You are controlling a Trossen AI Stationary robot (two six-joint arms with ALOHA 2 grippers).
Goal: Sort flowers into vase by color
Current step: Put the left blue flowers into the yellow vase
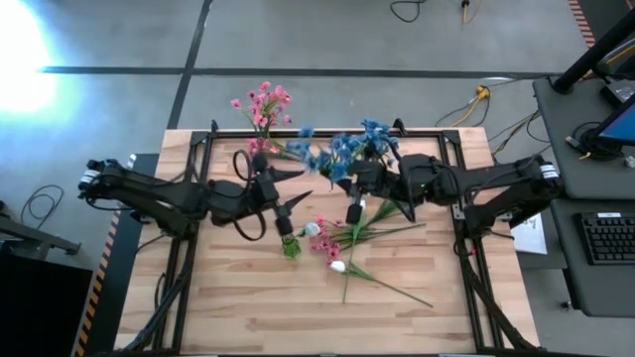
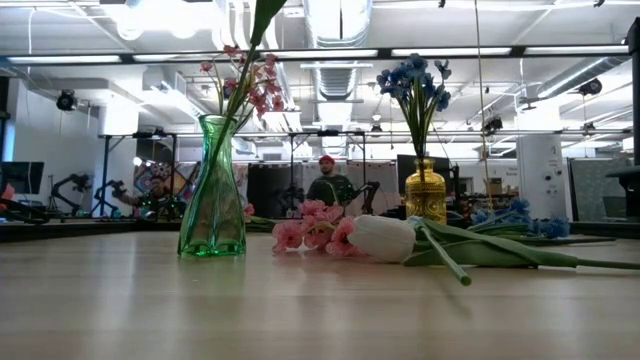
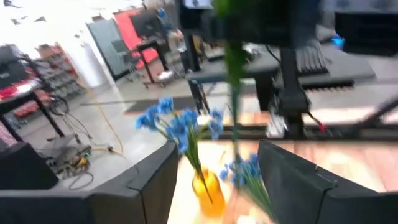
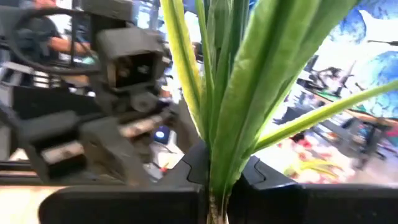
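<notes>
Pink flowers stand in a vase behind a green glass one. A gold vase [image 2: 425, 195] [image 3: 208, 193] holds blue flowers [image 2: 415, 80] [image 1: 342, 149]. High over the table's middle, my right gripper [image 4: 214, 180] [image 1: 349, 188] is shut on a green sprig with long broad leaves [image 4: 249, 81]; its blossoms are blue. My left gripper [image 3: 217, 180] [image 1: 295, 188] faces it, open. The blurred stem [image 3: 235, 93] shows in the gap between the left fingers, with no touch visible. My right gripper pinches the sprig low on its stem, where the leaves gather [image 4: 216, 190], between its two fingers. The fingers come in about level from the table's right side. The leaves fan out past the fingers, and the sprig is lifted clear of the table.
Loose flowers lie on the table near the middle: pink blossoms [image 1: 322, 243] [image 2: 310, 232], a white bloom [image 2: 380, 238] [image 1: 337, 266] and long green stems [image 1: 392, 288]. Blue sprigs [image 2: 520, 215] lie farther right. A person [image 2: 328, 185] sits in the room beyond the table.
</notes>
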